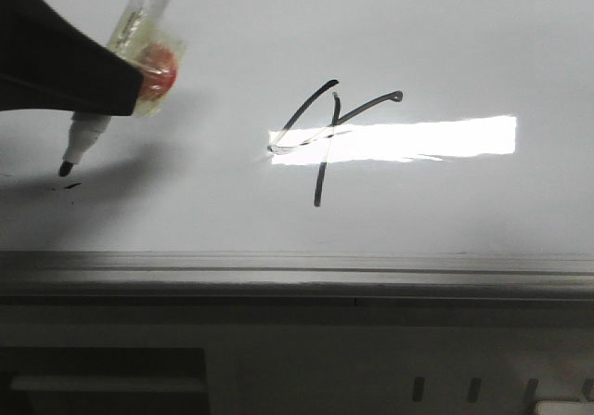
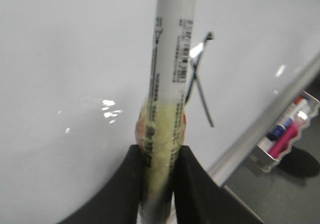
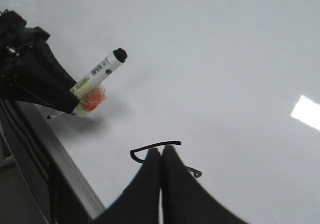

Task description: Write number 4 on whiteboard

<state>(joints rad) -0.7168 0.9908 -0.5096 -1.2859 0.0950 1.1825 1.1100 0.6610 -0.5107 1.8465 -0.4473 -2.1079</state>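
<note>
Well, my left gripper (image 2: 159, 156) is clamped on the black marker (image 1: 125, 51), tip hovering near the whiteboard's (image 1: 483, 44) left edge; the number 4 (image 1: 327, 136) sits mid-board. My right gripper (image 3: 161, 156), pinched empty, could smear the ink.

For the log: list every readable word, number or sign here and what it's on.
"4", hand-drawn in black, on the whiteboard: the number 4.
Marker label: barcode and small print, too blurred to read.
Small black smudge on the board: not a character.
Nothing else readable.
</note>
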